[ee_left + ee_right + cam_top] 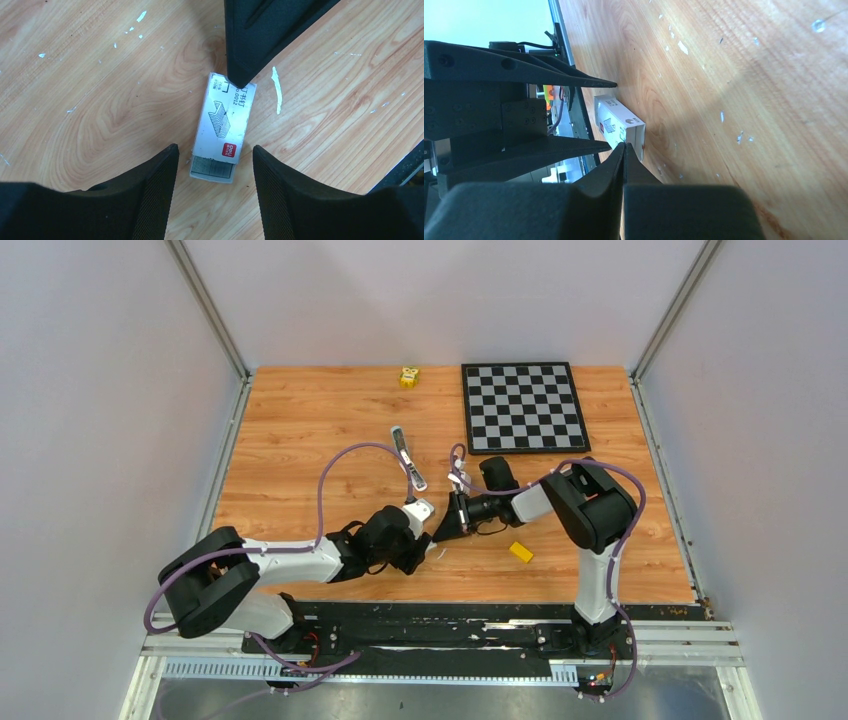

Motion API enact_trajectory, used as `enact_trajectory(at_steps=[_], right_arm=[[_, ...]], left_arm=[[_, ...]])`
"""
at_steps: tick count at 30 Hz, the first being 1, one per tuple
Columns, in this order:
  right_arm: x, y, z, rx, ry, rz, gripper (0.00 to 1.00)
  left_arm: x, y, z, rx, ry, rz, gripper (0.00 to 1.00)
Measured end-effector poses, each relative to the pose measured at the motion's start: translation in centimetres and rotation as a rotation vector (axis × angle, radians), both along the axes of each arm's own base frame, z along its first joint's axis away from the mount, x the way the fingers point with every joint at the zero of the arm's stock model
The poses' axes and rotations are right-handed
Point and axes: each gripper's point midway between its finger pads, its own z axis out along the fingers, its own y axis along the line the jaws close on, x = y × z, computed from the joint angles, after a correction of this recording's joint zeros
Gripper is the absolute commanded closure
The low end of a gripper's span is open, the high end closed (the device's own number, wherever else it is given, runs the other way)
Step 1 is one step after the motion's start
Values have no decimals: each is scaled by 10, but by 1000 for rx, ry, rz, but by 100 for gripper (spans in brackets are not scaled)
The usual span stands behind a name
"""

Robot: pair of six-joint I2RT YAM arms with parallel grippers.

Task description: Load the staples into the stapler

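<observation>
Grey walls box in a wood-grain desk (300, 440), with a chessboard (522, 406) at its far right corner and a yellow block (520, 551) toward the near edge; from where I stand both arms meet nearer the near edge, about midway along it. Between them a pale box (223, 122) lies flat on the wood, and the staples (212, 168) poke out of its open end as a small ridged grey block; that end faces the left arm (290, 560), so the box's long axis runs roughly from the left jaws toward the right ones, a little skewed. The left jaws stand released, one finger (150, 192) on each side of the staples, near but touching neither box nor metal as far as I can see; this arm is plainly the nearer for the pick, stretched low along the wood. The right arm (590, 505) reaches across with its elbow folded, its jaws clenched on nothing; their joined tip presses on the box's far end, pinning it, I'd judge. The stapler (408, 458) lies open just beyond, toward the desk's middle.
</observation>
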Motion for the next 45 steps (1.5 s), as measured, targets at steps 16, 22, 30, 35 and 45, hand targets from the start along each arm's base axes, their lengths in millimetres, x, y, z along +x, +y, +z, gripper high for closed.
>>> enact_trajectory(at_steps=[16,22,30,35,45], right_arm=[[-1,-10,6,-13,-20,9,100],[-1,-13,5,-21,-20,8,100],[-1,-15,5,-26,-15,6,100],[1,-18,7,-27,-22,-1,100],[4,-26,6,-39,-17,-15,100]], left_arm=[[-2,-1,0,-5,8,-9,43],[-4,-2,0,-10,14,-17,49],[-5,-3,0,-12,21,-25,57],[-6,-3,0,-12,23,-27,58],[-6,-3,-1,-10,25,-27,62]])
